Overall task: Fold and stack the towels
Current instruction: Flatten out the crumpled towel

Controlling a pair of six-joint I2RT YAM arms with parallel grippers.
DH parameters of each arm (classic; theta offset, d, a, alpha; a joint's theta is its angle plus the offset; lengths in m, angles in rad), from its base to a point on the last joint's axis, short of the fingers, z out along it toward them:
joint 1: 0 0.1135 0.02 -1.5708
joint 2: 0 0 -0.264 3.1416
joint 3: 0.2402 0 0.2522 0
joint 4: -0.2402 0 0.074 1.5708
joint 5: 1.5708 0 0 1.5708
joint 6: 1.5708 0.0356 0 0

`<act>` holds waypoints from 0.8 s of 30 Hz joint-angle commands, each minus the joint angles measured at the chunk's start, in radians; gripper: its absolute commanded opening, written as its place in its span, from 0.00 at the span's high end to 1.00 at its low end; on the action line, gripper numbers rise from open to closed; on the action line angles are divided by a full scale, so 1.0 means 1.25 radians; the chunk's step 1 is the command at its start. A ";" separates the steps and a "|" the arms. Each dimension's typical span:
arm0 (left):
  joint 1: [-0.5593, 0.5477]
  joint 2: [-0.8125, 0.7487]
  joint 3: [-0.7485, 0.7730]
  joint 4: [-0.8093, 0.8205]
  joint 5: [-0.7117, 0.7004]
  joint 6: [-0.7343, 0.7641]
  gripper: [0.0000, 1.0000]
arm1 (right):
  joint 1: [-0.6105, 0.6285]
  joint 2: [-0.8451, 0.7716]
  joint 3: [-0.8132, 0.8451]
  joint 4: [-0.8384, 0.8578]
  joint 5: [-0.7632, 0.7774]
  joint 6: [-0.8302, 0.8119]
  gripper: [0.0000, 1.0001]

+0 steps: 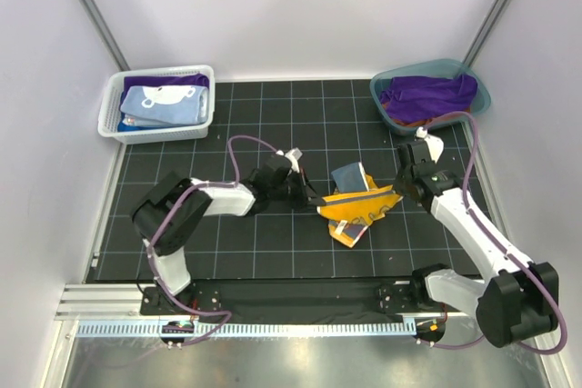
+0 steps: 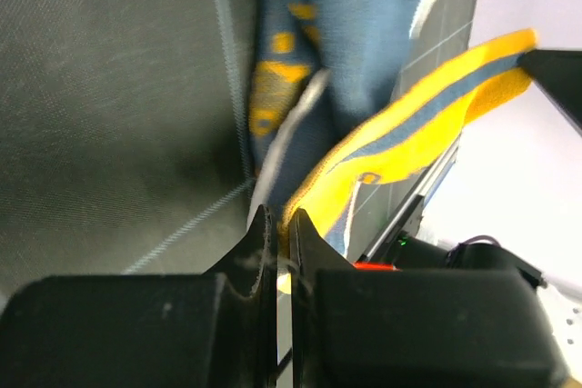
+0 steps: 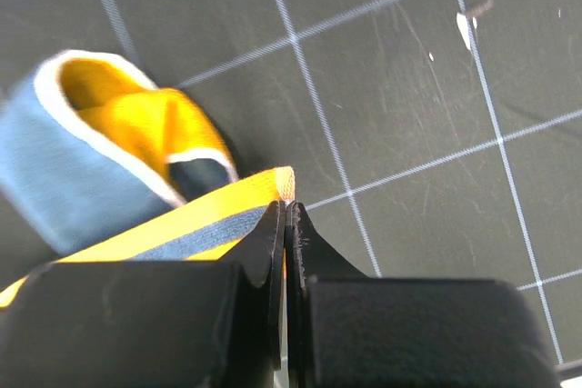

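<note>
A yellow-orange towel with navy stripes (image 1: 359, 206) lies crumpled on the middle of the black mat, one edge stretched just above it. My left gripper (image 1: 314, 195) is shut on its left corner, whose yellow cloth (image 2: 400, 147) shows pinched between the jaws in the left wrist view. My right gripper (image 1: 400, 190) is shut on its right corner, whose yellow edge (image 3: 227, 211) shows at the jaw tips in the right wrist view. A purple towel (image 1: 429, 95) lies in the teal tub. Light blue printed towels (image 1: 164, 102) with a purple one lie in the white basket.
The white mesh basket (image 1: 111, 124) stands at the back left of the mat. The teal tub (image 1: 480, 88) stands at the back right. White walls close in the sides and back. A metal rail runs along the near edge.
</note>
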 commanded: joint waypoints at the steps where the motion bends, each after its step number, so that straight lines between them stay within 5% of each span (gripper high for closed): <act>1: -0.005 -0.118 0.068 -0.151 -0.069 0.109 1.00 | -0.005 -0.060 0.091 -0.010 -0.030 -0.030 0.99; 11: -0.074 -0.389 0.312 -0.576 -0.281 0.355 1.00 | -0.004 -0.169 0.384 -0.031 -0.272 -0.111 0.99; 15: -0.099 -0.463 0.415 -0.668 -0.292 0.402 1.00 | -0.004 -0.172 0.537 -0.026 -0.429 -0.109 0.99; 24: -0.155 -0.576 0.640 -0.790 -0.301 0.444 1.00 | -0.004 -0.173 0.798 -0.057 -0.539 -0.069 0.99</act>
